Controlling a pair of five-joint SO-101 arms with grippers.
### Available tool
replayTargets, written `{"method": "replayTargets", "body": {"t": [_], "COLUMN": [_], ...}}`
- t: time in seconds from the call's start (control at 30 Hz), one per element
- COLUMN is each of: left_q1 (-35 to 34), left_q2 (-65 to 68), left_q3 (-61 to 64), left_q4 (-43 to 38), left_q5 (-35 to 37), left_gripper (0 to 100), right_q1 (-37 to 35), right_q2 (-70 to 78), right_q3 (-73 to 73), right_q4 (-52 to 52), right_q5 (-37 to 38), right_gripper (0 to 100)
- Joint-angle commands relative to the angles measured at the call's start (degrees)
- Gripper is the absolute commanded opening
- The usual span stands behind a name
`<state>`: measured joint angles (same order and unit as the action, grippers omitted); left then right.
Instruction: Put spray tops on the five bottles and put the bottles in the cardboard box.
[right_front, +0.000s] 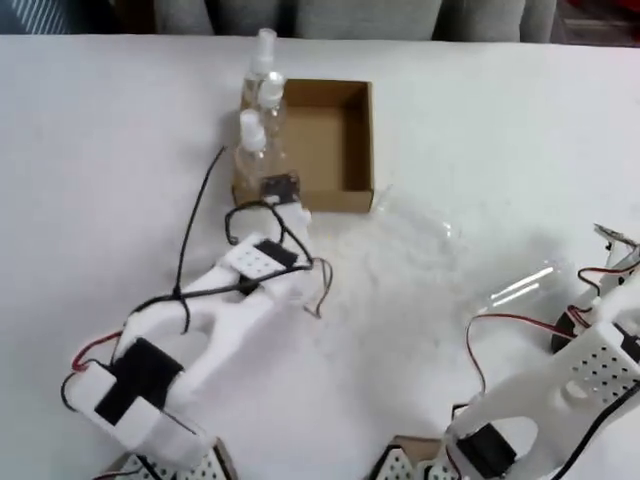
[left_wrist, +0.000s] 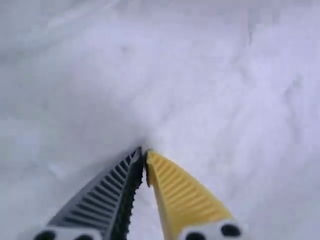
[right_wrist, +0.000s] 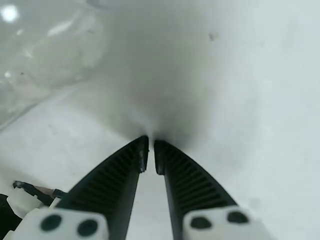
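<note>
At the far middle of the table (right_front: 100, 120), the cardboard box (right_front: 340, 190) is placed, and three capped bottles (right_front: 252, 135) are stood at its left wall. Two clear bottles (right_front: 520, 285) are laid on the table to the right, between the box and the right arm.

The left end effector (left_wrist: 145, 155) is closed on nothing, just near the box's near left corner. The right end effector (right_wrist: 151, 152) is narrowed almost shut and empty, beside one lying bottle (right_wrist: 45, 55).

A lying bottle could be rolled away if it is touched with closed fingers. The box or the standing bottles could be knocked by the left arm.

It cannot be made out whether the lying bottles carry spray tops, and their outlines are hard to follow.
</note>
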<state>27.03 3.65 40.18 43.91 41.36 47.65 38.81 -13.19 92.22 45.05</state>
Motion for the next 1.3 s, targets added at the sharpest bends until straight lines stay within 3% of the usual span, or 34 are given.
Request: {"method": "replayTargets", "body": {"t": [0.0,0.33,0.8,1.07,1.27], "left_q1": [-1.19,-12.0,-13.67,-22.55,-23.34], "left_q2": [-1.19,-1.54,-1.63,-1.63,-1.63], "left_q3": [1.14,4.92,5.19,4.04,-1.23], "left_q4": [10.2,13.1,25.05,26.2,29.45], "left_q5": [-6.24,-15.47,-37.19,-43.34,-43.08], "left_gripper": [2,2,2,2,2], "right_q1": [-1.19,-1.1,-0.92,-0.66,-1.1], "right_q2": [0.13,0.57,0.57,0.66,0.66], "right_q3": [-0.35,-0.35,-0.18,-0.09,0.0], "right_q4": [-1.27,-1.36,-1.01,-1.1,-1.1], "right_q5": [0.35,0.35,0.26,0.26,0.18], "right_gripper": [1.6,1.6,1.6,1.6,1.6]}}
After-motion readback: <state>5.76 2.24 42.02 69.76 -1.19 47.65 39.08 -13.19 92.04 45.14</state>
